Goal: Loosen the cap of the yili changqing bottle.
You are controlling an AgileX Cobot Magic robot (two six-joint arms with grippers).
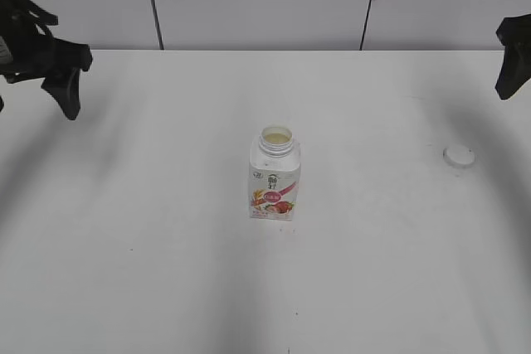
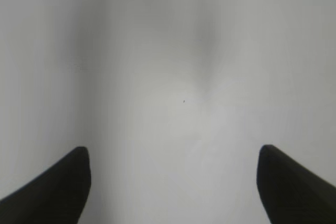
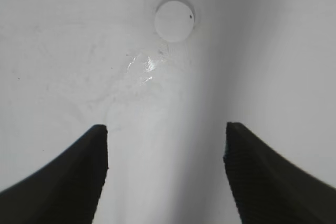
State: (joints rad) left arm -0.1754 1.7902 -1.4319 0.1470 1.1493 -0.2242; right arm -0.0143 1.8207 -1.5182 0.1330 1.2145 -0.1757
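Your bottle (image 1: 275, 174) stands upright near the middle of the table (image 1: 166, 271), a small squarish white plastic body with sloped shoulders and a pink-red label showing strawberries on its front. Its wide round neck is open, and you can see pale liquid inside the mouth. The cap (image 1: 459, 156) is off: a small round white disc lying flat on the tabletop well to the right of the bottle, apart from it. From the right wrist camera you see the cap (image 3: 175, 20) from above as a smooth white circle with one tiny dark speck near its edge, and a glossy wet-looking smear on the table just below it.

Your right gripper (image 3: 165, 174) hangs over that patch with its two dark, matte, wedge-shaped fingers (image 3: 63, 177) spread wide, nothing between them. In the exterior view only a dark piece of it shows at the right edge, raised above the table.

Your left gripper (image 2: 173, 187) is likewise spread wide and empty, over bare matte white tabletop. In the exterior view it (image 1: 65, 89) sits high at the far left, well away from the bottle.
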